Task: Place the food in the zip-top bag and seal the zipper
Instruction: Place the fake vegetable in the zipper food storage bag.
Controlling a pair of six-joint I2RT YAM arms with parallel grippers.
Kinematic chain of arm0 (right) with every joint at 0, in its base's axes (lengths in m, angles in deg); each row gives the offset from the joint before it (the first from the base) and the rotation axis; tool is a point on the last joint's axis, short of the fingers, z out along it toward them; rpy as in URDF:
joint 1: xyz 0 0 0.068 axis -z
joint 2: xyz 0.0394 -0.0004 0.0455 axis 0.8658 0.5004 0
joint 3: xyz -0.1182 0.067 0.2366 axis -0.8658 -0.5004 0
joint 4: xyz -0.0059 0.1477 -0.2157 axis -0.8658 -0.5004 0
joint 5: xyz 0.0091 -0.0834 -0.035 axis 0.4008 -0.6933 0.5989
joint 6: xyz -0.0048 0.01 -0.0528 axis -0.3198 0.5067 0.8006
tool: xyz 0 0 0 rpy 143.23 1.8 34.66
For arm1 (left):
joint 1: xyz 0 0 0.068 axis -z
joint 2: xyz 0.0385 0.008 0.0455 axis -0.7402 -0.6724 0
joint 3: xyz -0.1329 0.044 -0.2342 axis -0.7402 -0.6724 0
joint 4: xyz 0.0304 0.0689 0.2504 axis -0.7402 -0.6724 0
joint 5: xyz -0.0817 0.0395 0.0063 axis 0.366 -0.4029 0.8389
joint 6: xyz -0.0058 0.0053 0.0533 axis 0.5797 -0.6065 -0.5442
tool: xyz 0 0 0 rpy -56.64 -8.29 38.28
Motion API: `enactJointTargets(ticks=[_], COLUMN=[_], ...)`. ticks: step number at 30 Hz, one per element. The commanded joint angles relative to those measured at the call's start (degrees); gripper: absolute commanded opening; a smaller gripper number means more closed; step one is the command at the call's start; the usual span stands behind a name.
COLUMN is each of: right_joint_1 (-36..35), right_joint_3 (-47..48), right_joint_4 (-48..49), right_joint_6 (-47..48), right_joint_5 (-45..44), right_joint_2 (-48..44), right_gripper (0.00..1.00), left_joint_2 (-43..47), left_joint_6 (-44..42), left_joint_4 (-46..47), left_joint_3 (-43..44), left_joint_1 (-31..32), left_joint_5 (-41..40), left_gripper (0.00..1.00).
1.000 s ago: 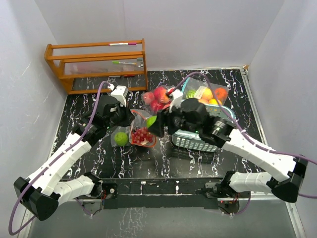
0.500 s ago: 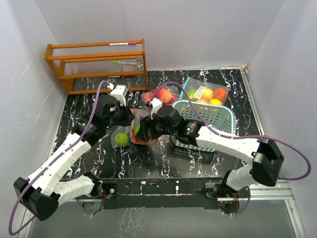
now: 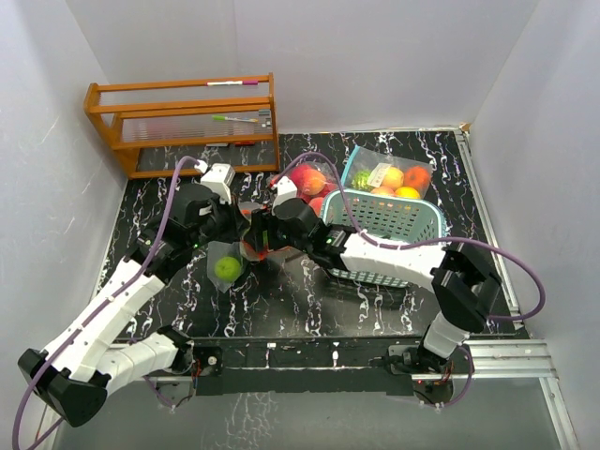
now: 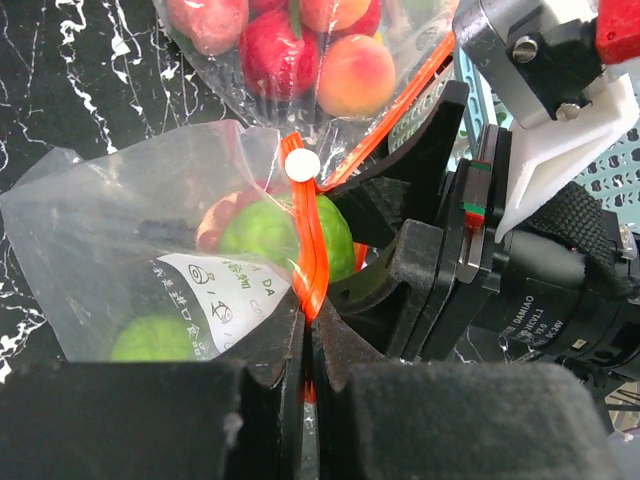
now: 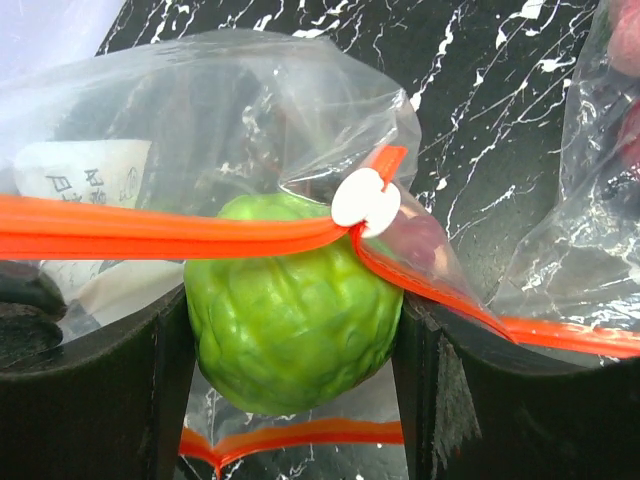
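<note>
The clear zip-top bag (image 3: 225,255) with an orange zipper (image 4: 308,250) and a white slider (image 4: 301,164) lies left of the middle. My left gripper (image 4: 305,325) is shut on the zipper strip at the bag's edge. My right gripper (image 5: 290,340) is shut on a bumpy green fruit (image 5: 290,310), which sits in the bag's mouth between the two zipper strips, just under the slider (image 5: 365,202). Inside the bag lie another green fruit (image 4: 150,338) and something reddish (image 4: 215,215). From above, both grippers meet at the bag, left (image 3: 236,228) and right (image 3: 255,240).
A teal slatted basket (image 3: 394,214) stands to the right of the bag. Behind it lie two more clear bags of fruit (image 3: 305,180) (image 3: 389,174). A wooden rack (image 3: 183,122) stands at the back left against the wall.
My right arm has swung left from above the basket, carrying the green fruit into the bag's mouth. The left gripper kept its hold and the bag shifted slightly left.
</note>
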Motion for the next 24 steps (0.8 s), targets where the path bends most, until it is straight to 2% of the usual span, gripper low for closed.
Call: enactJointTargets(ticks=[1,2,5,6,7,15,24], right_joint_1=[-0.4,-0.4,-0.5,-0.5,-0.4,-0.5,-0.5], right_joint_3=[3.3,3.4,3.4,3.4,3.4,3.3,-1.7], right_joint_4=[8.1,8.3,7.8,7.3,6.8,3.7,1.5], right_joint_6=[-0.9,-1.0,-0.9,-1.0,-1.0,-0.6,-0.1], right_joint_5=[-4.1,-4.1,-3.2,-2.4,-1.5,8.5,2.5], right_joint_2=[0.3,0.1,-1.5,-2.2,-3.1,-7.3,-17.3], right_gripper=[0.68,0.76,0.8,0.91,0.97,0.98,0.98], left_joint_2=[2.4,2.4,2.6,2.6,2.5,1.4,1.2], left_joint_6=[0.7,0.6,0.6,0.6,0.5,0.9,0.1], left_joint_4=[0.1,0.0,0.1,0.2,0.3,2.1,0.1], left_joint_3=[2.3,2.2,1.8,1.6,1.5,0.4,3.9], left_joint_1=[0.0,0.0,0.0,0.0,-0.1,0.0,0.0], left_joint_5=[1.3,1.3,0.9,0.7,0.4,-0.3,-1.9], left_gripper=[0.0,0.0,0.0,0.0,0.0,0.0,0.0])
